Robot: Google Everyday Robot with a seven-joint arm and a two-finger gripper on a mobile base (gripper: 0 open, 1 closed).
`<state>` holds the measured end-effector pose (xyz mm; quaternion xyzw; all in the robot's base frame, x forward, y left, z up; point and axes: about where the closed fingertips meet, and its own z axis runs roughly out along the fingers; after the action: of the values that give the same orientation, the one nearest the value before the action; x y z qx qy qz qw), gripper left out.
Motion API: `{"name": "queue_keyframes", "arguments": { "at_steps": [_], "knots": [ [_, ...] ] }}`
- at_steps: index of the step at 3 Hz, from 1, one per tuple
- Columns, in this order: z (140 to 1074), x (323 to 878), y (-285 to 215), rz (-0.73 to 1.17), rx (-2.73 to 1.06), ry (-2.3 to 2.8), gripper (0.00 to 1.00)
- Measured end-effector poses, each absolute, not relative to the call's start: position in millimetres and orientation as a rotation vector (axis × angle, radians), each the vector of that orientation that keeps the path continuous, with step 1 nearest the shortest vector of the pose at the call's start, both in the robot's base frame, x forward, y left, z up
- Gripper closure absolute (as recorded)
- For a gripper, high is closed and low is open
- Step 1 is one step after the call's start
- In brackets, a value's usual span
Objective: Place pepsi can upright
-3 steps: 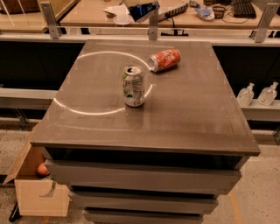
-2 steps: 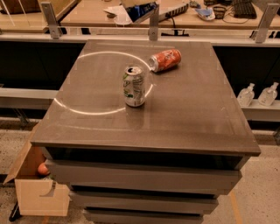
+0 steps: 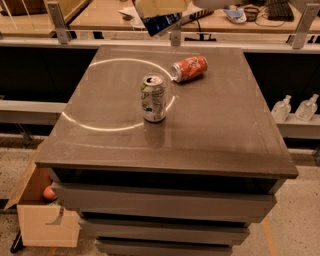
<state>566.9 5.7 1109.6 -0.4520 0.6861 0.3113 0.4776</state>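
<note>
A dark blue pepsi can (image 3: 161,23) hangs tilted at the top edge of the camera view, above the far edge of the grey table (image 3: 215,130). My gripper (image 3: 162,7) is mostly cut off by the frame. Its beige fingers sit just over the can and are closed on it. A white-and-green can (image 3: 153,98) stands upright near the table's middle. An orange-red can (image 3: 190,68) lies on its side further back.
A wooden desk with clutter (image 3: 235,12) runs behind the table. Two clear bottles (image 3: 295,107) stand on a low ledge at the right. An open cardboard box (image 3: 42,210) sits on the floor at the front left.
The gripper and the pepsi can have come a little lower into view at the top. The two cans on the table have not moved.
</note>
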Motion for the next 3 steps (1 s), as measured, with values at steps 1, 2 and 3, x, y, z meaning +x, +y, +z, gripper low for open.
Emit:
{"name": "queue_keyframes", "arguments": {
  "at_steps": [1, 2, 3],
  "knots": [
    [1105, 513, 6, 0.873, -1.12, 1.62, 1.0],
    [1089, 457, 18, 0.999, -1.136, 1.541, 1.0],
    [1057, 434, 29, 1.056, -1.115, 1.523, 1.0]
  ]
}}
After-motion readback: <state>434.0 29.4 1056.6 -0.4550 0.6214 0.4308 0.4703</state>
